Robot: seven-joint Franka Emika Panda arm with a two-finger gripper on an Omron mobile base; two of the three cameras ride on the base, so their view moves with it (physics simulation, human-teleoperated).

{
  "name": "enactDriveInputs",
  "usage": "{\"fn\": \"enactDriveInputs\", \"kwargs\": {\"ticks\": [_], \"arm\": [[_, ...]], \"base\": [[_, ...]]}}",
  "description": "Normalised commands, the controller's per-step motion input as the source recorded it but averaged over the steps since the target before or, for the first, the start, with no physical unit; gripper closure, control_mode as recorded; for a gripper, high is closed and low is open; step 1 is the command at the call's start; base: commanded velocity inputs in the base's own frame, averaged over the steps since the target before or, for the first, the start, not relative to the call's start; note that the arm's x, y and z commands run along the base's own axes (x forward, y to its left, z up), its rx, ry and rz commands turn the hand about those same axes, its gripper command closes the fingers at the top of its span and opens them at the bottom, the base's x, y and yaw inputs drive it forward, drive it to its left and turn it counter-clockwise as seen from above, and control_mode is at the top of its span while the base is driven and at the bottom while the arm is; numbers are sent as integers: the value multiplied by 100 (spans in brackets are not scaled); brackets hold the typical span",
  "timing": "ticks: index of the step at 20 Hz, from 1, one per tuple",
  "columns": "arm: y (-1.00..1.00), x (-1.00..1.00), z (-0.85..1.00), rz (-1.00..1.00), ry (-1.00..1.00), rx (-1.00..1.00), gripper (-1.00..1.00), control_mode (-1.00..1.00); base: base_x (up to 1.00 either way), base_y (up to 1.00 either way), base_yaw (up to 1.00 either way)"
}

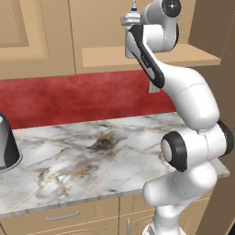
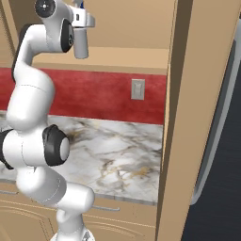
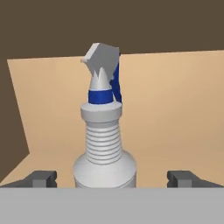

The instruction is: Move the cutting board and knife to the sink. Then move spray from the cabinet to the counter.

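The spray is a slim grey bottle with a ribbed white neck and a grey spray head with a blue collar and trigger. It stands upright on the cabinet's shelf ledge. My gripper is open, with one fingertip far out on each side of the bottle's shoulder, neither touching it. From the base the spray shows just past my raised wrist, above the marble counter. The cutting board, the knife and the sink are out of view.
A fat grey cylinder with a dark base stands at the counter's left end. Behind the counter runs a red backsplash with a wall outlet. A tall tan panel closes off the right side.
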Motion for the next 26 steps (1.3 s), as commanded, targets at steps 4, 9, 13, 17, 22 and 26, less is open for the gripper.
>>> {"fn": "enactDriveInputs", "kwargs": {"ticks": [4, 9, 13, 17, 22, 26], "arm": [[6, 29, 0, 0, 0, 0, -100, -100], [16, 28, 0, 0, 0, 0, -100, -100], [6, 28, 0, 0, 0, 0, -100, -100], [0, 28, 0, 0, 0, 0, -100, -100], [0, 21, 0, 0, 0, 0, -100, -100], [0, 2, 0, 0, 0, 0, 100, -100]], "base": [[0, 0, 0], [0, 0, 0], [0, 0, 0], [0, 0, 0], [0, 0, 0], [0, 0, 0]]}}
